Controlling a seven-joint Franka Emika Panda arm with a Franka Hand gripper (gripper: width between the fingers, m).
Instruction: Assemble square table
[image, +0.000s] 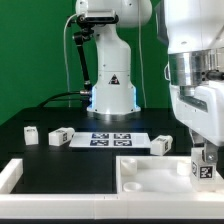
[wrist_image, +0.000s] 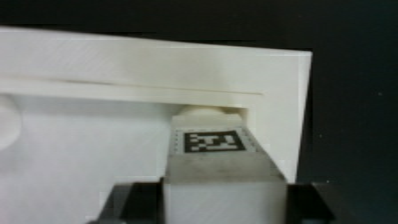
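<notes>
The square table's flat white top (image: 150, 178) lies at the front of the black surface, and in the wrist view the top (wrist_image: 107, 90) fills most of the picture. My gripper (image: 204, 158) is shut on a white leg (image: 205, 171) with a tag, held upright over the top's corner at the exterior view's right. The wrist view shows this leg (wrist_image: 215, 150) between my gripper's (wrist_image: 221, 202) dark fingers (wrist_image: 135, 205); its far end meets the top near a raised edge. Three loose legs (image: 30, 133), (image: 60, 136), (image: 161, 143) lie further back.
The marker board (image: 110, 139) lies flat in the middle in front of the robot base (image: 112, 95). A white rail frame (image: 10, 176) edges the black surface at the exterior view's left front. A green wall stands behind.
</notes>
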